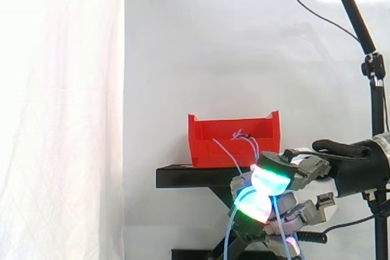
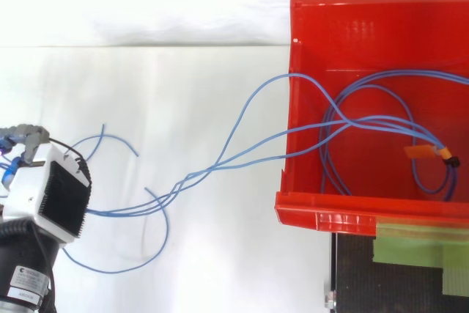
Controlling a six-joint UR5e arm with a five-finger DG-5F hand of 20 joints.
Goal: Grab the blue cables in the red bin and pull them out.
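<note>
The hand [image 1: 277, 178] is hanging well clear of the black metal stand's [image 1: 183, 176] edge, below the level of its top. Its glowing pads are curling together on the thin blue cables [image 2: 192, 176]. The clamp looks firm, though the strands are partly hiding between the fingers, so how many it is holding is hard to tell.

The cables are lying partly out of the open red plastic bin [image 2: 344, 209]. Several strands are crossing the edge of the bin wall that faces the hand. From there they are running in a loose bundle straight to the hand and sloping downward as they go. Their free ends are dangling past it.

The rest is sitting coiled on the bin floor toward the far wall, gathered at a small orange tag [image 2: 425, 152].

The bundle's long axis is pointing from that coil to the hand. A further pull would probably need to be going along this line, away from the bin, to be dragging the coil up over the wall's edge.
</note>
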